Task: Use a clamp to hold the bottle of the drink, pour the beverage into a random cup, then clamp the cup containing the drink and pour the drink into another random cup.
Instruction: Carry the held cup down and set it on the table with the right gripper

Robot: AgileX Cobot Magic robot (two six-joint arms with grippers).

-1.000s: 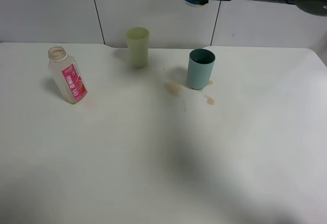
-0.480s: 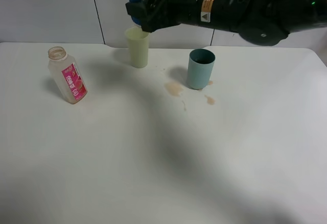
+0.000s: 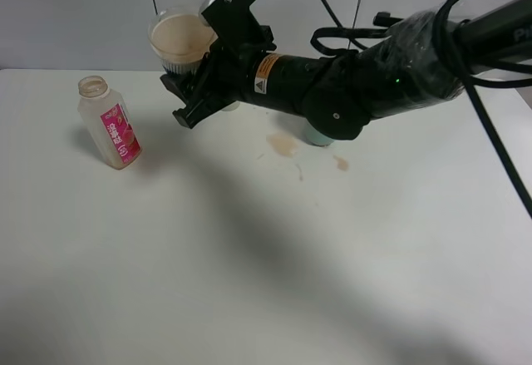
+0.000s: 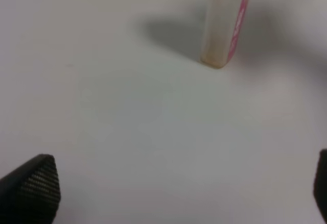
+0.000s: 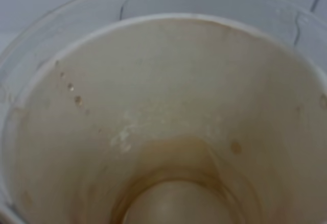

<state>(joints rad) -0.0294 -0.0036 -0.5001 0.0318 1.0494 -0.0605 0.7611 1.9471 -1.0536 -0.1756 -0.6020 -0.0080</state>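
**Stained cup held aloft, spills on the tabletop**

White tabletop [image 3: 249,257] under grey wall panels fills the high view. The right end effector [image 3: 193,82] is clamped on the blue-banded cup [image 3: 179,41], which it holds in the air, its brown-stained inside turned toward the camera. The bottle [image 3: 110,124] stands on the tabletop below and to the outer side of that end effector, well apart from it. The teal tumbler [image 3: 314,136] is almost wholly hidden behind the black arm [image 3: 349,82], back along it from the end effector. Brown spills [image 3: 283,144] lie on the tabletop near that tumbler.

From the left wrist, the left end effector [image 4: 179,188] hangs with its jaws wide apart and nothing between them. The bottle [image 4: 225,25] stands ahead of it, well clear.

From the right wrist, the cup [image 5: 168,106] fills the picture: brown film on the walls, a thin ring of beverage [image 5: 173,157] near the bottom. It looks nearly drained.

The step in hand seems to be returning the emptied cup. To do it well, level the cup before lowering, so the dregs stay inside, and release only once its base sits flat, clear of bottle and tumbler.
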